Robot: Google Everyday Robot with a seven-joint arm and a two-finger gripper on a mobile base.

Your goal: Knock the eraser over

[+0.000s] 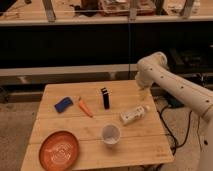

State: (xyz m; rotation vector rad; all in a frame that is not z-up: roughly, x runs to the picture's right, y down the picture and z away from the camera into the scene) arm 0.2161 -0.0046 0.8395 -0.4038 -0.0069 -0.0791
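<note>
The slim black block eraser [105, 98] stands up on its end on the light wooden table [145, 145], near the middle and a bit toward the back. Just to its left lies a small orange carrot [84, 107]. Further left is a flat blue pad [63, 104]. To the eraser's right and a little nearer the front, a white bottle [133, 114] lies on its side. A white cup [110, 134] stands in front of the eraser, and a round orange plate [59, 149] sits at the front left corner. The white robot arm [170, 82] reaches in from the right. Its gripper [144, 93] hangs over the table's back right part, well apart from the eraser. Its fingers are spread wide and hold nothing.
</note>
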